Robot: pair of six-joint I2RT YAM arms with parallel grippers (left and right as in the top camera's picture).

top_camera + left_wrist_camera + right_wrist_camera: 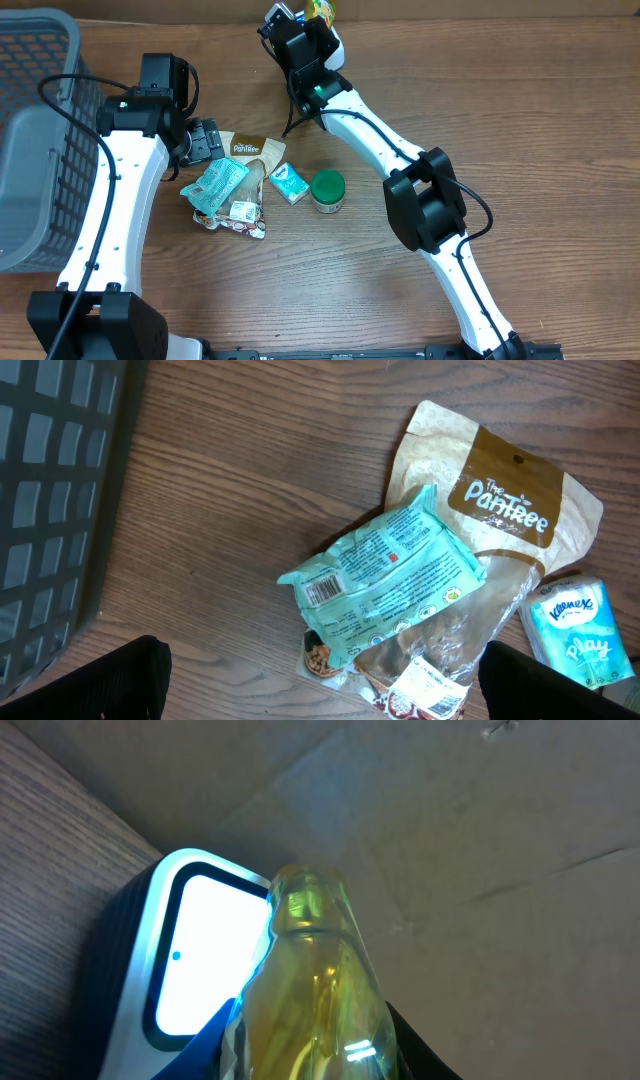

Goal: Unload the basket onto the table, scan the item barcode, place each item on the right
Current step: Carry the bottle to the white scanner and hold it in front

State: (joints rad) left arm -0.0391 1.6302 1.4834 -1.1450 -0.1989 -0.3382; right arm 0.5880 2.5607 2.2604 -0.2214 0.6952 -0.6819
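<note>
While the right tool grips the bottle beside the scanner at the back edge of the counter, it should turn the barcode squarely to the lit window; the left tool hangs wide.

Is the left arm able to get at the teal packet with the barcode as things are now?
Probably yes: the open left gripper hangs close to the teal packet, which lies uncovered on top of the brown bag.

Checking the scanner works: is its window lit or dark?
Lit: the scanner shows a bright white glowing window, right beside the bottle.
</note>
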